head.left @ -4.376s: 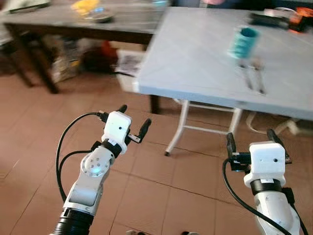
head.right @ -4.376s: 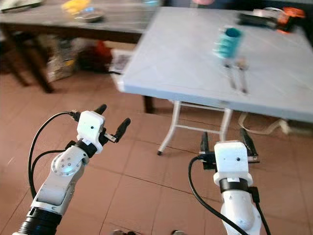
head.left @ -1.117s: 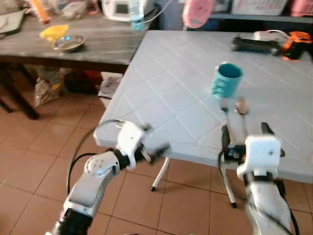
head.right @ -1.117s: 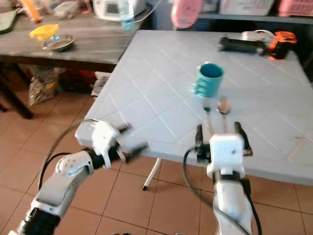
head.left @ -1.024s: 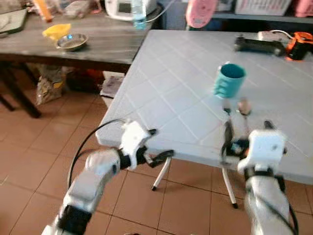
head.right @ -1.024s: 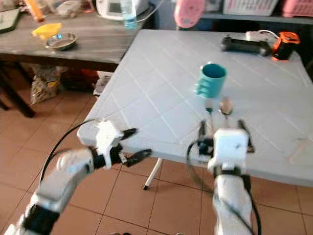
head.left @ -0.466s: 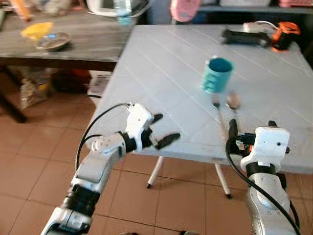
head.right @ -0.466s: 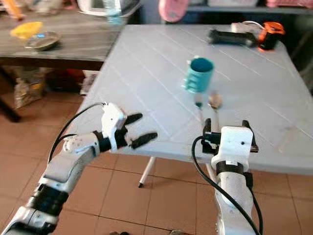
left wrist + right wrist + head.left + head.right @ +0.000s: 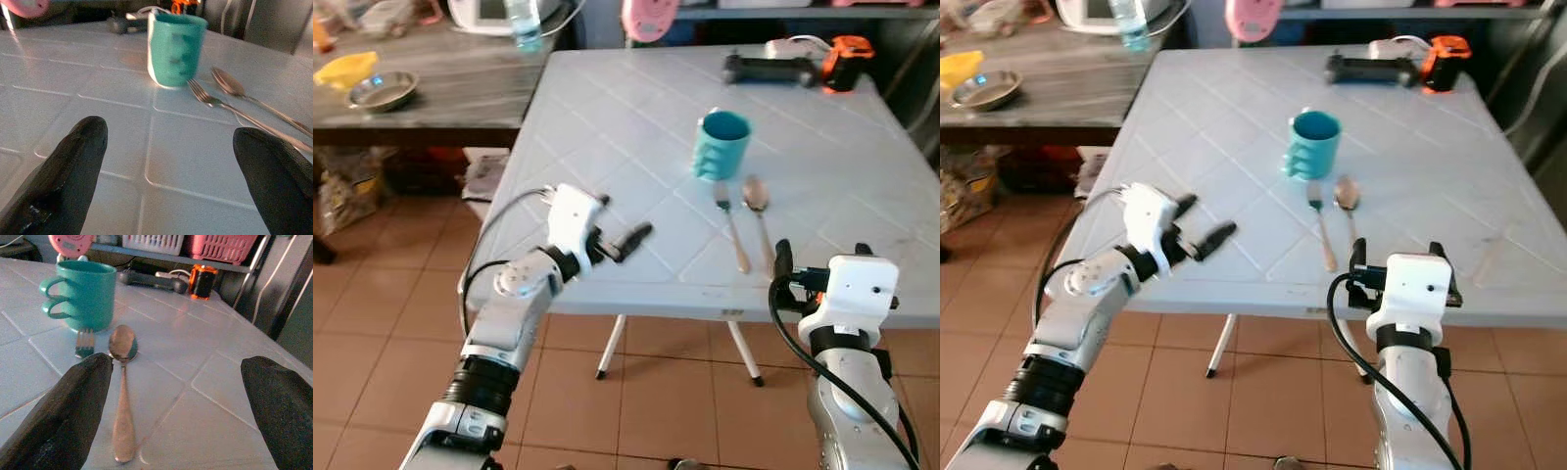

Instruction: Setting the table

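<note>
A teal mug (image 9: 722, 144) stands upright near the middle of the white table (image 9: 607, 127). A fork (image 9: 731, 223) and a spoon (image 9: 759, 211) lie side by side just in front of it, handles toward me. My left gripper (image 9: 623, 217) is open and empty, low over the table's front left part, pointing at the mug (image 9: 175, 49). My right gripper (image 9: 822, 255) is open and empty at the table's front edge, facing the spoon (image 9: 122, 382) and fork (image 9: 84, 342).
A black and orange tool (image 9: 793, 69) lies at the white table's far edge, and a pink object (image 9: 649, 18) is behind it. A dark wooden table (image 9: 450, 93) on the left carries a metal bowl (image 9: 380, 90) and a bottle (image 9: 521, 24). Tiled floor lies below.
The view has closed in on the white table. My left gripper has come up from beside the front left edge to over the tabletop. The right gripper has moved forward to over the front edge.
</note>
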Available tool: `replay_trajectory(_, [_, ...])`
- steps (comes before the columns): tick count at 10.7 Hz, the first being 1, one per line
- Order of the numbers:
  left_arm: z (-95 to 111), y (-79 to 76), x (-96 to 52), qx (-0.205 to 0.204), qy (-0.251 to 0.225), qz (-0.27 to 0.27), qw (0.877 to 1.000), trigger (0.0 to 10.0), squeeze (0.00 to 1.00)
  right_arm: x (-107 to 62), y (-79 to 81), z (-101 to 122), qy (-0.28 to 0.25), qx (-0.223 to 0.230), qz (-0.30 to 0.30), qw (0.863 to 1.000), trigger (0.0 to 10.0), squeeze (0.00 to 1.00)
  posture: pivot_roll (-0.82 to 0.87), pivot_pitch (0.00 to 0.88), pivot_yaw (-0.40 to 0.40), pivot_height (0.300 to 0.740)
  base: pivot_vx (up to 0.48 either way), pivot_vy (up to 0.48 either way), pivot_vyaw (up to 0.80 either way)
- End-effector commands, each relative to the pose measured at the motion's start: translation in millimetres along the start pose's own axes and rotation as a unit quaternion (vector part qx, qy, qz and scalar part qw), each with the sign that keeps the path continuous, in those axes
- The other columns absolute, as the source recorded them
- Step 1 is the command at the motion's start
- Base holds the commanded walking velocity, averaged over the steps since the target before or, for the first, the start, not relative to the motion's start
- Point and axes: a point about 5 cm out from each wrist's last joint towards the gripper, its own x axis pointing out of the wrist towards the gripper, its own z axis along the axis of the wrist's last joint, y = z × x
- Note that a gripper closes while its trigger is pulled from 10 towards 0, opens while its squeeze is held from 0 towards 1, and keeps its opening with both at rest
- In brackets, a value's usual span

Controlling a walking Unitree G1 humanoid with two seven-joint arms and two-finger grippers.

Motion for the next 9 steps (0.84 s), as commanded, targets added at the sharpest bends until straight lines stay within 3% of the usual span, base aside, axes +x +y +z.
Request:
replay_trajectory(1, [1.3,5.7,0.5,0.002,-0.004,0.027,1.0,10.0,0.0,-1.9,-2.1,1.9,-0.002,0.002,-0.004,1.0,10.0,0.0,-0.08,0.159,0.047,0.74,0.0,0.0,-0.78])
replay_trajectory(3, [3.0,8.8,2.8,-0.003,-0.009,0.043,0.999,10.0,0.0,-1.8,-1.6,4.2,-0.01,0.003,0.001,1.0,10.0,0.0,-0.08,0.159,0.047,0.74,0.0,0.0,0.0])
replay_trajectory(9, [1.5,7.3,7.4,-0.009,-0.01,0.045,0.999,10.0,0.0,-4.0,-1.1,3.8,-0.007,-0.001,0.001,1.0,10.0,0.0,-0.08,0.16,0.05,0.74,0.0,-0.346,0.0])
